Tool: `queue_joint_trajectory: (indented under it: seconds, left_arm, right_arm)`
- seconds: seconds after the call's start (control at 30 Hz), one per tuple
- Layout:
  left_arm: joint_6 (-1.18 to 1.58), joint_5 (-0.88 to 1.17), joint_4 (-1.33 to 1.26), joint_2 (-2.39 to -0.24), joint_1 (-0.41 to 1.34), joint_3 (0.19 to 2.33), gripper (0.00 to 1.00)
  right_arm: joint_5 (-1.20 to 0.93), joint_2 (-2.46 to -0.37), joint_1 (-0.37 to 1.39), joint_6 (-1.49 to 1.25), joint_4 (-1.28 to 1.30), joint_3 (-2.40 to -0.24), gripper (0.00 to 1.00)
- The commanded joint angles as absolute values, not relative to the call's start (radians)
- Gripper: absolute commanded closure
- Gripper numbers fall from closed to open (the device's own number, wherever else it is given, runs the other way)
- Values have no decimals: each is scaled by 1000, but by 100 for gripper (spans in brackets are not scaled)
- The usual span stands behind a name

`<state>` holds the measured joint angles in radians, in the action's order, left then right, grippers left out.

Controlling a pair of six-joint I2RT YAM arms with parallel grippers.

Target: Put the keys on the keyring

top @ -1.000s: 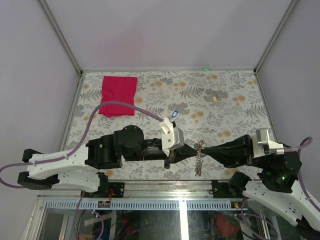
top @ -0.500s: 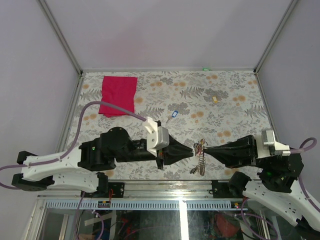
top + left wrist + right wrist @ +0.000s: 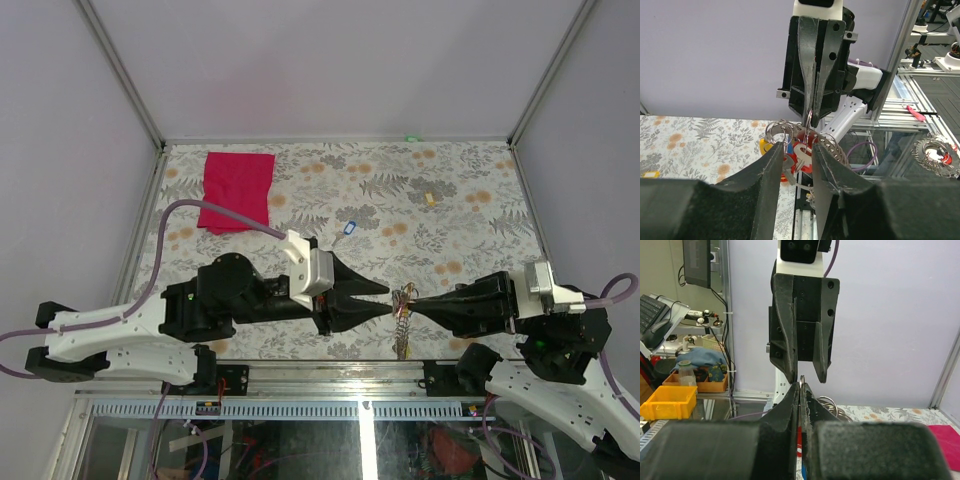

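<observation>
A red cloth (image 3: 237, 190) lies toward ten o'clock on the flowered table (image 3: 470, 230). The left gripper (image 3: 389, 300) points to three o'clock. Its fingers (image 3: 767, 185) are apart, both tips just left of the keyring (image 3: 403, 298). A blue-tagged key (image 3: 348, 227) lies alone on the table, at eleven o'clock from the ring. The keyring hangs over the near edge, with red- and yellow-tagged keys (image 3: 799, 151) dangling toward six o'clock. The right gripper (image 3: 413, 304) faces nine o'clock, fingers together and pinching the ring's wire. A tan block (image 3: 430, 198) sits at one o'clock.
</observation>
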<state>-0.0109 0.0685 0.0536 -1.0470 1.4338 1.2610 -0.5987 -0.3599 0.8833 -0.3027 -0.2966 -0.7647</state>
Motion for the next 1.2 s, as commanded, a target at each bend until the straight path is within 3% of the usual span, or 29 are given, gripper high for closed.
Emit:
queue_joint_trajectory:
  seconds: [0.0,0.7,1.03,1.17]
  left_arm:
    - [2,92,-26,-1066,1435,1264,69]
    - [-2,107,-42,-1104,1436,1286,72]
    - [-2,115,-19,-1121,1435,1293,98]
    - [-2,123,-14,-1114,1435,1297,100]
  right_arm:
    - [-620,-373,881,-298,-359,-811,100]
    - [-661,-387,881,-294,-340,-816,100]
    - [-657,-382,882,-292,-329,-820,100]
    - [-652,-380,882,-287,-314,-818,100]
